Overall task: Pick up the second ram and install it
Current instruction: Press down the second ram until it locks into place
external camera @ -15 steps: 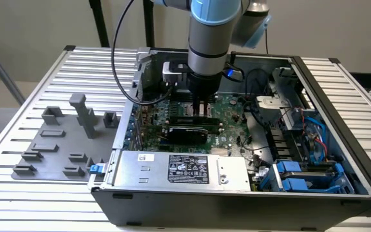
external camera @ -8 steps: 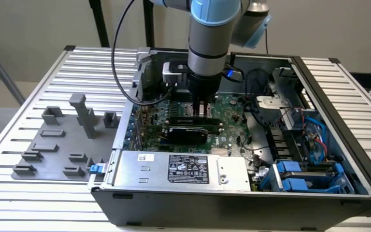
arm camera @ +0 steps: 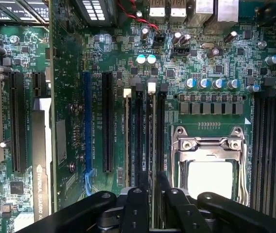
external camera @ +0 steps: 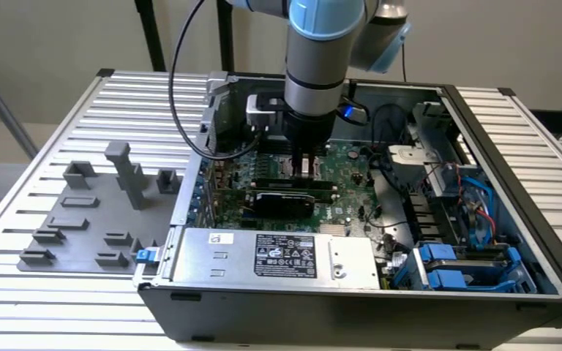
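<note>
Wrist view: shows the second ram edge-on as a thin pale-green strip, its near end loose between the two open dark fingers of the pincer. Reads as open around the stick, jaws not clenched on the board between them. Stands directly along one of the black memory slots, in line with a white end latch; cannot tell whether fully seated in the slot. Looks light and stiff, but thin and brittle across its flat faces. Probably tolerates little sideways bending. Best held by the long top edge near the middle, flat faces against the pads, clear of the contact edge underneath. Slick board faces likely to slip if tilted, so calls for an upright hold. Lies just beside the CPU socket with its metal frame, all on the green motherboard. Exterior view: puts the pincer low inside the open computer case, resting on the slatted worktop, with grey holder blocks well apart towards the exterior view's left.
</note>
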`<state>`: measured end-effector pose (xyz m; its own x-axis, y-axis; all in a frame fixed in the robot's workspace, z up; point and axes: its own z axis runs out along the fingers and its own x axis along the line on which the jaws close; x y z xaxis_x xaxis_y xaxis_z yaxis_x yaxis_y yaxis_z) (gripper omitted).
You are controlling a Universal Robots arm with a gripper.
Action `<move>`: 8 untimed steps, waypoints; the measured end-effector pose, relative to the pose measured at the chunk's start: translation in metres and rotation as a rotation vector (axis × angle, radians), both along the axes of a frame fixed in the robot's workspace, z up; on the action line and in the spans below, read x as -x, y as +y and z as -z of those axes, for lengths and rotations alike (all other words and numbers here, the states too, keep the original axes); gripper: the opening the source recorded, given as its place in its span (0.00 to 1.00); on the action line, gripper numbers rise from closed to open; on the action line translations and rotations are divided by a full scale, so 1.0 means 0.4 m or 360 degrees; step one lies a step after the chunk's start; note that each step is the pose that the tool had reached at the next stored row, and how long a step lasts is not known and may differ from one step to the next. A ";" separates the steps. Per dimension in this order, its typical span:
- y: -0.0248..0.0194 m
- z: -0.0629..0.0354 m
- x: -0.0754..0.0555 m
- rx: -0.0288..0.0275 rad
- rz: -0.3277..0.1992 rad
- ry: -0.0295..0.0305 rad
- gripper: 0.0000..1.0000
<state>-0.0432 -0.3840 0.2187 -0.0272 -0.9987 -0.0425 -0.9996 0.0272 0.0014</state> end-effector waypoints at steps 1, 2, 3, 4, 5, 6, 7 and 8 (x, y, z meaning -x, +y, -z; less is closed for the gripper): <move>0.000 -0.002 0.000 -0.00001 0.0000 0.00001 1.00; 0.000 -0.006 0.000 -0.00002 0.0000 0.00002 1.00; 0.000 -0.012 0.000 0.00000 0.0000 0.00004 1.00; 0.000 -0.020 0.000 0.00002 0.0000 0.00006 1.00; 0.000 -0.029 0.000 0.00000 0.0000 0.00006 1.00; 0.000 -0.038 0.000 0.00001 0.0000 0.00006 1.00; 0.000 -0.046 0.000 0.00002 0.0000 0.00006 1.00; 0.000 -0.052 0.000 -0.00001 0.0000 0.00004 1.00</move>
